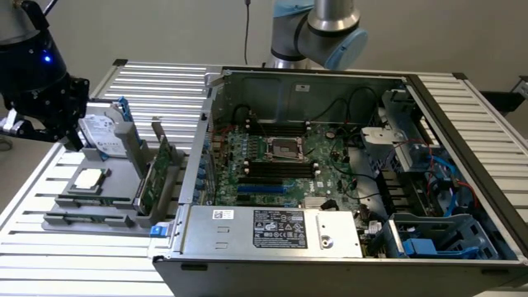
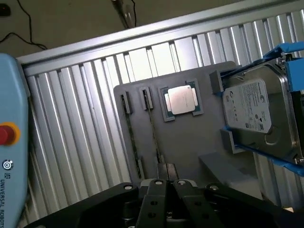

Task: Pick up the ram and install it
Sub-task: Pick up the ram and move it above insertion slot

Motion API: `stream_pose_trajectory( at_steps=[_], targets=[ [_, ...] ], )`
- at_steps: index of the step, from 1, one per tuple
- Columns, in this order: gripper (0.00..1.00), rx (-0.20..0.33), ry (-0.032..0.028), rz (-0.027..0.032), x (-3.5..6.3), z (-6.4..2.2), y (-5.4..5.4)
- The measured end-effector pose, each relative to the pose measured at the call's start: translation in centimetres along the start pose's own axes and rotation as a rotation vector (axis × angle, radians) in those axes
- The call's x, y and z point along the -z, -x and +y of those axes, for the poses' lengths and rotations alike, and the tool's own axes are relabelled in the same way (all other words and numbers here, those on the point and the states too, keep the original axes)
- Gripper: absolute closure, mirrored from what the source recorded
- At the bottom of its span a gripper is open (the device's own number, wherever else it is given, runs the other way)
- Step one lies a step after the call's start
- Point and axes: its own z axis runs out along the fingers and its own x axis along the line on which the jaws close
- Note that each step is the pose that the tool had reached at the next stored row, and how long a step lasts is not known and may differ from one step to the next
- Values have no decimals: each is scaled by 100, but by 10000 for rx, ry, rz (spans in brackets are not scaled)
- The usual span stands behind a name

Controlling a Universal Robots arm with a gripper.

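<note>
The pincer (image 1: 71,141) (image 2: 166,172) hangs off the arm above the far left corner of the grey parts tray (image 1: 115,185) (image 2: 190,142), as the exterior view shows it. It is beside the hard drive (image 1: 103,133) (image 2: 251,107), pointed downward. In the wrist view its fingertips (image 2: 162,171) look pressed together, gripping nothing. The ram (image 1: 95,200) (image 2: 153,128) stands on its thin edge in a slot of the tray, just nearer the camera than the CPU (image 1: 89,179) (image 2: 182,100). Its long axis runs left to right in the exterior view, well apart from the open computer case (image 1: 330,86).
</note>
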Motion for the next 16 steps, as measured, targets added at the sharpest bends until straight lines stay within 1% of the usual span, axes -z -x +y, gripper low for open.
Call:
stream_pose_trajectory(
  at_steps=[7, 9, 10, 11, 13, 15, 16],
  targets=[
    [89, 1260, -32, 55, -2, 0, 0],
    [89, 1450, -33, 65, -1, 11, -6],
    [83, 1486, -36, 66, -3, 24, -11],
    [83, 1498, -37, 66, -4, 26, -14],
    [70, 1503, -37, 66, -11, 27, -38],
    [70, 1510, -37, 56, -45, 27, -88],
    [64, 1515, -34, 48, -64, 22, -119]
  ],
)
